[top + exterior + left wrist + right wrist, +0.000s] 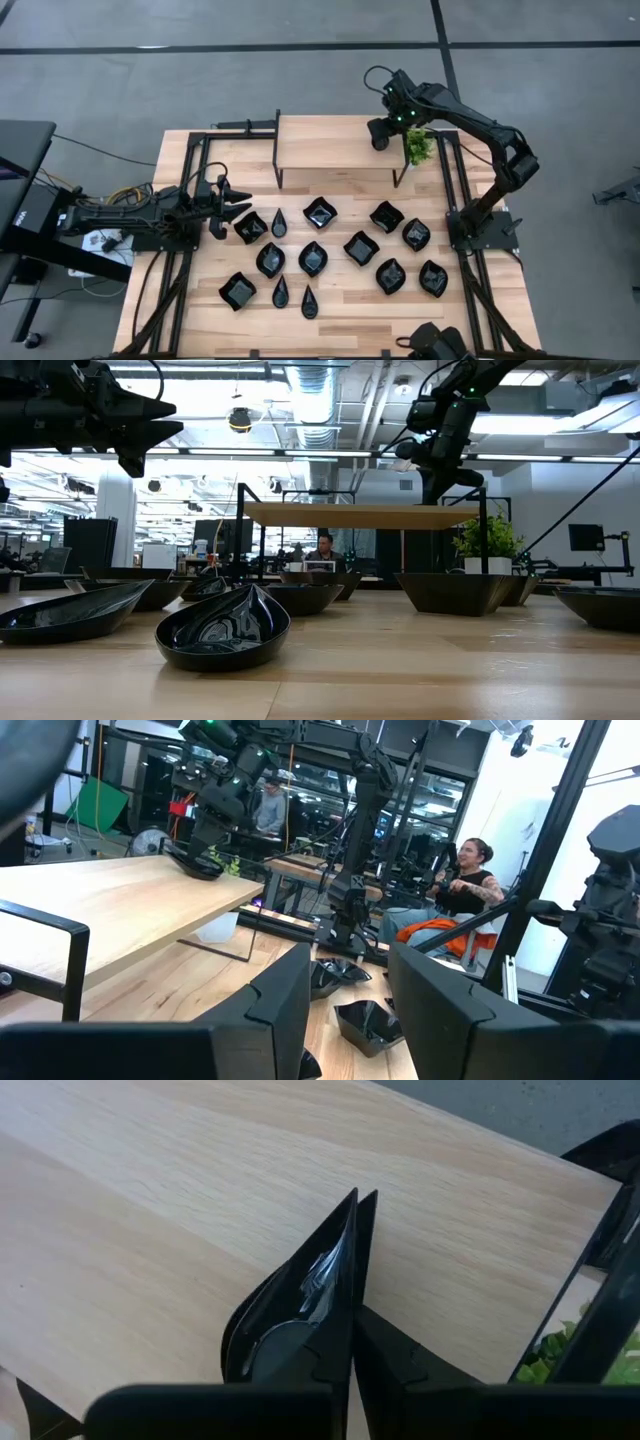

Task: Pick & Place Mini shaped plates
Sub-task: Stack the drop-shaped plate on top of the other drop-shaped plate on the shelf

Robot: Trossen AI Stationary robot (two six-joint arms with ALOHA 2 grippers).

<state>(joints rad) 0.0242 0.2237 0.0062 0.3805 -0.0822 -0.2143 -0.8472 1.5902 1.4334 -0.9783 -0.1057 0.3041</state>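
Several glossy black mini plates (313, 258) of different shapes lie on the wooden table; in the low view a teardrop one (222, 628) is nearest. My right gripper (382, 130) is over the right end of the raised wooden shelf (340, 142) at the far side, shut on two nested black plates (285, 1325), which also show in the left wrist view (196, 866). My left gripper (228, 205) hovers open above the table's left side, next to the leftmost plates (250, 227), and touches nothing. My right gripper pinches the black plates by their rims (335, 1270) between its two fingers, which come from above and slant down toward the shelf. The plates' glossy bodies stick out to one side of the fingers. They are held just above the shelf top (150, 1230); I cannot tell if they touch it.
A small green potted plant (417, 146) stands by the shelf's right end, close to my right gripper. Black frame rails (190, 180) run along both table sides. A seated person (460, 890) is in the room beyond the table. Bare wood lies along the table's near edge (350, 325).
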